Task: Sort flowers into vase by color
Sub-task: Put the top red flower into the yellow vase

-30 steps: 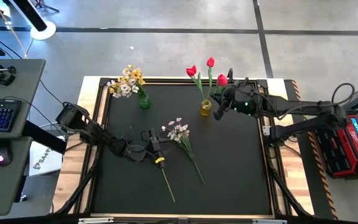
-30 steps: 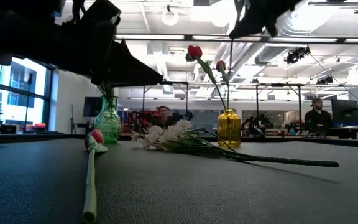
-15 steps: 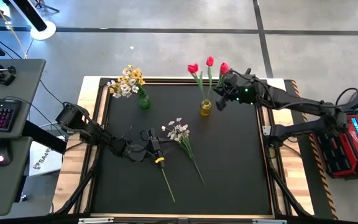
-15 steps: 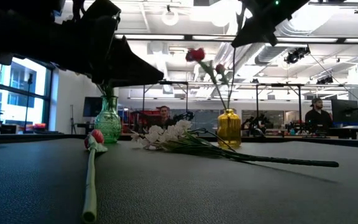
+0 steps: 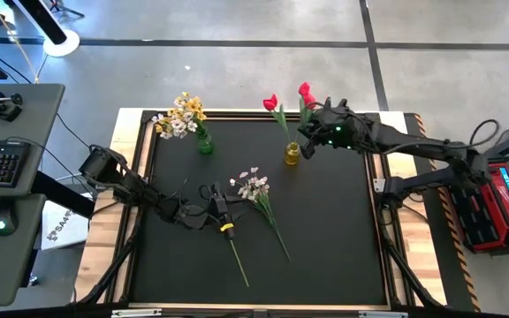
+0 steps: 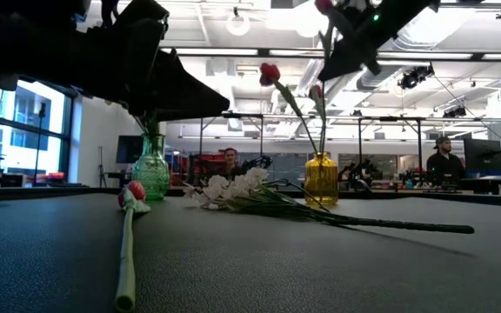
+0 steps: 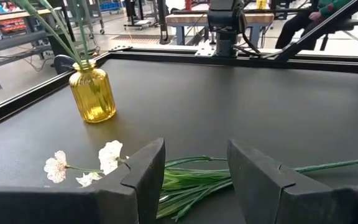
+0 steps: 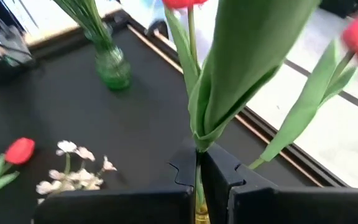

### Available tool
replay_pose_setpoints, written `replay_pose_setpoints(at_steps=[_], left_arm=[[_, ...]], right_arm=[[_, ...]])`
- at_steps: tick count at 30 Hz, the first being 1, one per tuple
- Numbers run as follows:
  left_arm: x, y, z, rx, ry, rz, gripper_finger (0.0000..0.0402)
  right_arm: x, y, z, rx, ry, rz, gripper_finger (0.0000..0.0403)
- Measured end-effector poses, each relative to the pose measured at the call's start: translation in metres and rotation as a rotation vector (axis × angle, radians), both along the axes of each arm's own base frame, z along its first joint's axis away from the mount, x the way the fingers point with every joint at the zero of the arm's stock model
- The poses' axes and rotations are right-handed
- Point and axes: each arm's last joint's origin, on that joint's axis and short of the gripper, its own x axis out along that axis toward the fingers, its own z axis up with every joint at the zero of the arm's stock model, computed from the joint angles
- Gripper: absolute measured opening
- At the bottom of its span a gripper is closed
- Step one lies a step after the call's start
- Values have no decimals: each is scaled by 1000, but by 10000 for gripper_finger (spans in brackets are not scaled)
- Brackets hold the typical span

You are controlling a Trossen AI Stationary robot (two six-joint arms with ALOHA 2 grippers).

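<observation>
The right claw (image 5: 310,134) is pinched on the stem of a red tulip (image 5: 306,91) directly above the yellow vase (image 5: 292,154), stem hanging nearly upright toward the vase mouth, so lowering should seat it. The left claw (image 5: 223,210), spread and empty, hovers well away from the vase, just beside the white spray (image 5: 254,185) and the fallen tulip (image 5: 234,248) on the desk (image 5: 343,230).

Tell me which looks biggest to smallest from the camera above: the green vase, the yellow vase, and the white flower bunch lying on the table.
1. The white flower bunch, with its long stem.
2 and 3. The green vase and the yellow vase look about the same from above, so I won't rank them.
</observation>
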Motion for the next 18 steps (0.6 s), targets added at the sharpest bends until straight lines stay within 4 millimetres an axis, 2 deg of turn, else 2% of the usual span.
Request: replay_pose_setpoints(at_steps=[7,14,18], left_arm=[[-2,-5,0,-2,-4,-19,163],[-3,-17,14,-74,-132,-54,163],[1,-24,20,-40,-141,-65,163]], right_arm=[[12,-8,-18,28,74,-12,0],[12,-8,-21,55,89,-25,2],[10,-7,-24,83,111,-40,34]])
